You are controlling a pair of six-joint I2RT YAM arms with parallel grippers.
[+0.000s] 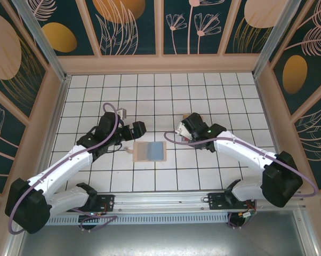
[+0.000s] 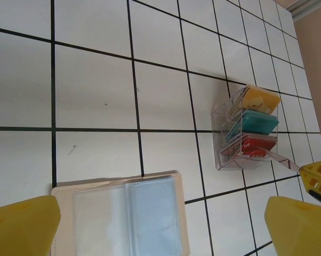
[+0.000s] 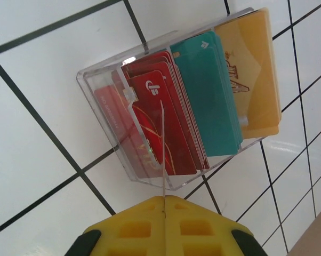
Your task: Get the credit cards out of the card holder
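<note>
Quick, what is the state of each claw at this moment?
Left claw: open, holding nothing.
Right claw: closed on a card, pinched by its edge.

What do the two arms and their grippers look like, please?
Both the left arm and right arm have white tubular links, bulky black joints and a purple cable looping alongside. The left gripper and right gripper have black bodies; their fingers are blocky yellow plastic with moulded recesses.

Bare tiles near side of the card holder; left claw, right claw, clear box beyond.
</note>
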